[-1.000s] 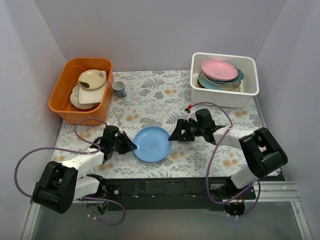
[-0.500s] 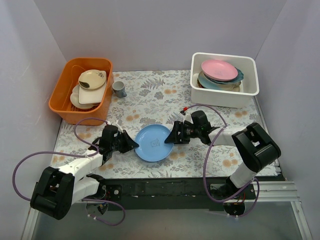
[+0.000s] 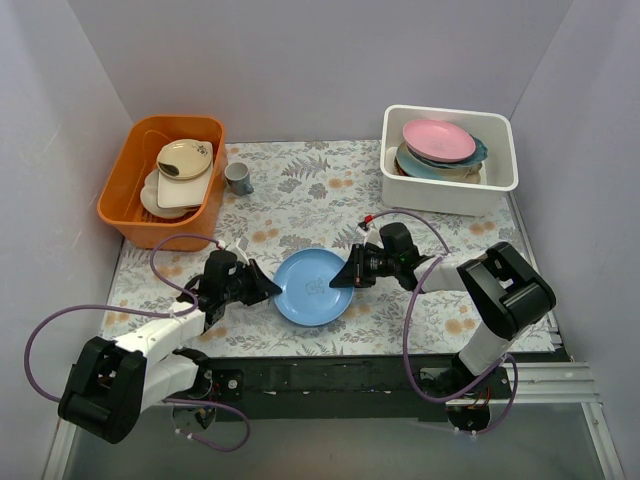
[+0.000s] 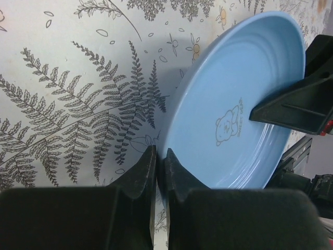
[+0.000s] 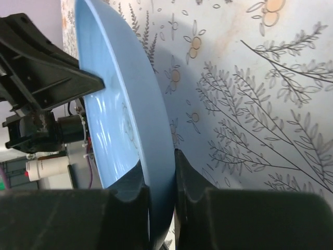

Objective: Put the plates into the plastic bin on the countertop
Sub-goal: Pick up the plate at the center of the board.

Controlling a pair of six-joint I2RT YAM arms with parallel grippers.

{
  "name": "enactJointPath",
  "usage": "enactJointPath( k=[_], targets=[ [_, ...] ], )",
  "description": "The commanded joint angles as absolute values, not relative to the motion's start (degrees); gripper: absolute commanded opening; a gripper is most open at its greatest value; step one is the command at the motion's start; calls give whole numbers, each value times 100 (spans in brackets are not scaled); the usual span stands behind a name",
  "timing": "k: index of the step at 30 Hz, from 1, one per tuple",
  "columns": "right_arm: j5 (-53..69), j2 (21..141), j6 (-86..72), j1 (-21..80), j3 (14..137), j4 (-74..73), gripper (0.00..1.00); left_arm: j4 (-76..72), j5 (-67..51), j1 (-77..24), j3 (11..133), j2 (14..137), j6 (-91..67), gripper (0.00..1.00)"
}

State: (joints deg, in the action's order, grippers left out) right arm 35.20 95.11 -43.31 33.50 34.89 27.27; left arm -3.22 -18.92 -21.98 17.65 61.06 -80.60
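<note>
A light blue plate (image 3: 312,288) sits tilted over the floral countertop (image 3: 300,200), between my two arms. My left gripper (image 3: 268,290) is shut on its left rim; in the left wrist view the fingers (image 4: 143,174) pinch the edge of the plate (image 4: 234,104). My right gripper (image 3: 340,279) is shut on the opposite rim, one finger on each face of the plate (image 5: 119,104) in the right wrist view. The white plastic bin (image 3: 450,195) stands at the back right, holding a pink plate (image 3: 438,140) on top of other stacked plates.
An orange tub (image 3: 130,200) with beige dishes stands at the back left. A small grey cup (image 3: 238,178) is beside it. Purple cables loop from both arms near the table's front edge.
My right gripper slid left onto the blue plate's right rim and closed on it. The left gripper kept its grip, and the plate shifted slightly right.
</note>
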Motion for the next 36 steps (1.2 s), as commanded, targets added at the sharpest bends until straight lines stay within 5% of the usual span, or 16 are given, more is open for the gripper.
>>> enactJointPath(
  k=[1,6,11,14,17,36],
  targets=[
    [3858,9510,-4324,3437,3489,3208,1,-448,-1960,-2232,1749,5889,-8147,0],
    [3788,9431,-4298,3445,3419,3164,1,-413,-1907,-2250,1767,5845,-8121,9],
    [3718,9299,-4237,3437,3428,3067,1,-378,-1898,-2250,1802,5819,-8060,34],
    [3718,9264,-4210,3437,3463,2997,1,-325,-1828,-2250,1784,5705,-8033,55],
    [3735,9272,-4201,3437,3524,2962,1,-185,-1714,-2250,1784,5581,-7998,96],
    [3322,9123,-3657,3349,4306,1934,1,430,-1187,-2259,1784,4668,-8007,98]
  ],
)
